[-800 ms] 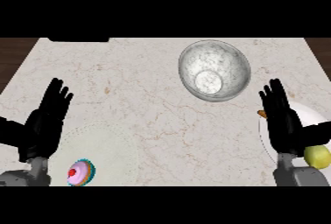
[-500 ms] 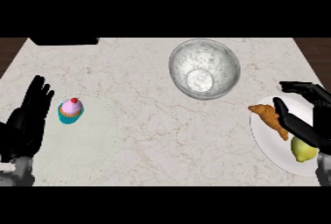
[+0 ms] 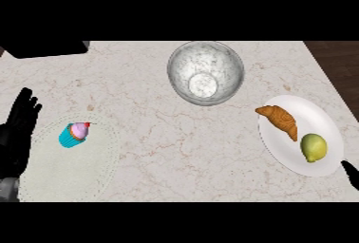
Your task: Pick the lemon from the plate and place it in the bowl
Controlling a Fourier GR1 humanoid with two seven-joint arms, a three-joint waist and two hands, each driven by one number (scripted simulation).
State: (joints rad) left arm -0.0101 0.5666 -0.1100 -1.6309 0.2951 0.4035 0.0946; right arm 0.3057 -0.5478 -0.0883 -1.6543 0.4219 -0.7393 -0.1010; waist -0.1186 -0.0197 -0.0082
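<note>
While lemon (image 3: 313, 147) sits on plate (image 3: 280, 147) at 4 o'clock, bowl (image 3: 205, 72) lacks it; left hand (image 3: 17, 130) open, empty; right hand's (image 3: 351, 172) state unclear.

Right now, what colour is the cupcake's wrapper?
Turquoise blue, under pink frosting; the cupcake shows in the head view.

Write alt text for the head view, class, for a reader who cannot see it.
A lemon and a croissant lie on a white plate at the counter's right, with a glass bowl above and to its left. A cupcake sits on a pale mat at left, beside the open left hand; only a tip of the right hand shows.
</note>
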